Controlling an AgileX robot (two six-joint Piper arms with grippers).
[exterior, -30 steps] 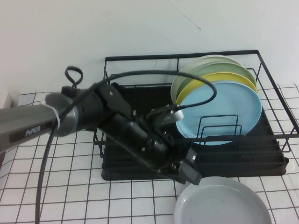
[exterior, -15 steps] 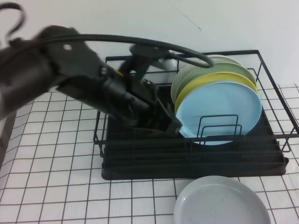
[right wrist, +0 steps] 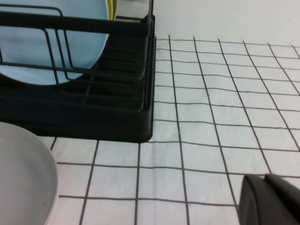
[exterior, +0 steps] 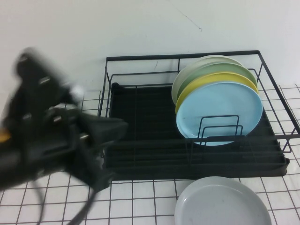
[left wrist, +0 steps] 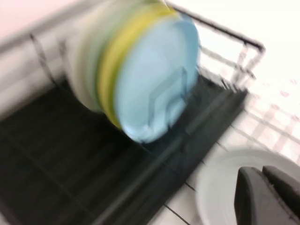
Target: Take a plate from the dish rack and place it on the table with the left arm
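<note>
The pale grey plate [exterior: 222, 202] lies flat on the white gridded table [exterior: 140, 201], just in front of the black wire dish rack [exterior: 183, 56]. My left arm is a motion-blurred dark mass at the left, and its gripper [exterior: 115, 129] sits near the rack's front left corner, clear of the plate. In the left wrist view the gripper [left wrist: 263, 171] is shut and empty, with the plate [left wrist: 218, 187] and the rack [left wrist: 70, 164] below it. My right gripper [right wrist: 265, 178] is shut and empty over bare table to the right of the rack [right wrist: 117, 117]; the plate's edge [right wrist: 18, 178] shows there.
Several plates stand upright in the rack's right half: a light blue one [exterior: 220, 110] in front, then a yellow one [exterior: 220, 77], then pale green ones. The rack's left half holds only the ribbed black drip tray [exterior: 140, 112]. A white wall stands behind.
My left arm has lifted off the grey plate, swung up over the rack and pulled back to the left. The plate stays on the table.
</note>
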